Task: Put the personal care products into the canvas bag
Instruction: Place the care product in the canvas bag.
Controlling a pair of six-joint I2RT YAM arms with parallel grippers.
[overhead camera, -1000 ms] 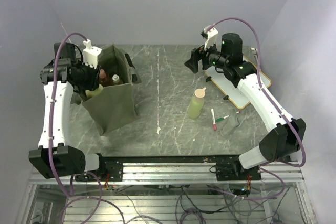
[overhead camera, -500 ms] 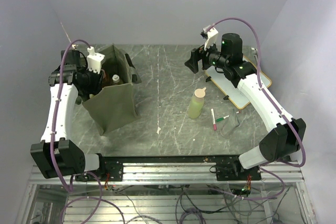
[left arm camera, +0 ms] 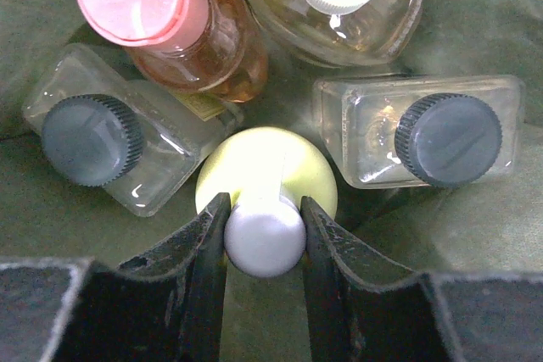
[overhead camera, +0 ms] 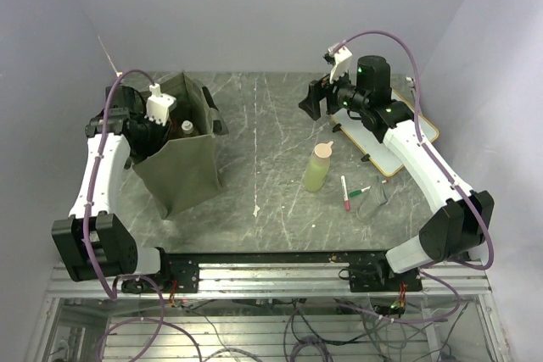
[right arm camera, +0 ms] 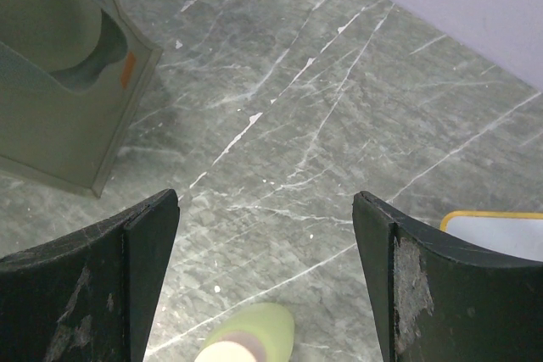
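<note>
- Left pincer (left arm camera: 263, 205) is down inside the bag (overhead camera: 182, 171), clamped on the white cap of the yellow bottle (left arm camera: 259, 158), one finger on each side of the cap.
- The yellow bottle stands upright in the bag, packed in with four others.
- Around it in the wrist view: an orange bottle (left arm camera: 204, 48) with a pinkish cap, a pale amber bottle (left arm camera: 373, 19) with a white cap, and two clear bottles (left arm camera: 373, 137) with dark ribbed caps, one on each side of the yellow one.
- The bag sits upright on the left side of the desk (overhead camera: 271, 116), top open.
- Right pincer (right arm camera: 263, 201) hangs over the right-hand back part of the desk with its fingers spread wide, nothing between them.
- One green bottle (overhead camera: 316, 174) with a beige cap is out on the desk, upright, right of centre and well apart from the bag. The right wrist view catches just its top below the pincer.
- Just right of that bottle lie a red marker (overhead camera: 345, 193) and a green marker (overhead camera: 359, 192), ends close together.
- The whiteboard (overhead camera: 383, 158) lies flat behind them, partly under the right arm.
</note>
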